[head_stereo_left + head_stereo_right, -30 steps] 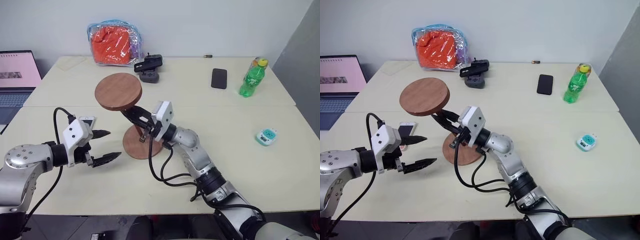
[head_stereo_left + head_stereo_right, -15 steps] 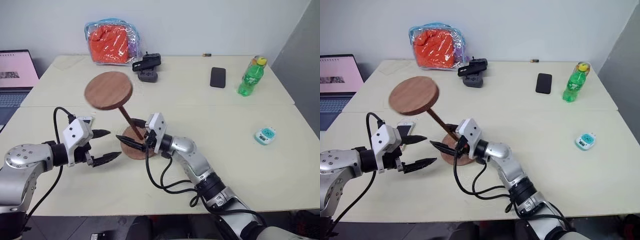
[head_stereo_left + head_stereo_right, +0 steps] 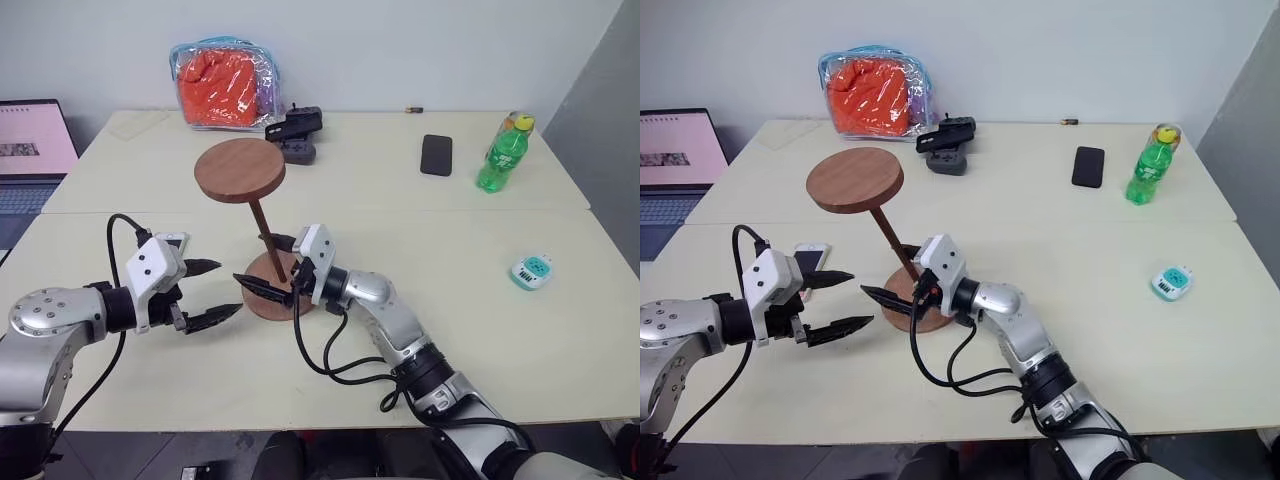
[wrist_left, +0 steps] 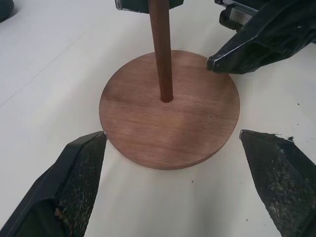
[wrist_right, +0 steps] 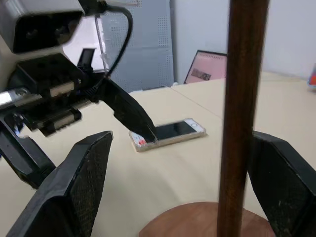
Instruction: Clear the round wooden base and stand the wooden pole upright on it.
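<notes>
The laptop (image 3: 28, 150) at the far left is cut off by the picture's edge, so only part of its screen and keyboard shows, and what is on the screen is too small to read. The white phone (image 3: 812, 259) on the surface is partly hidden behind the left gripper (image 3: 848, 300). The right gripper (image 3: 268, 263) covers the right part of the round wooden base (image 3: 268, 298). In the left wrist view the wooden pole (image 4: 161, 49) is cut off above, its disc out of frame. The contents of the clear bag (image 3: 222, 85) cannot be told beyond orange stuff.
</notes>
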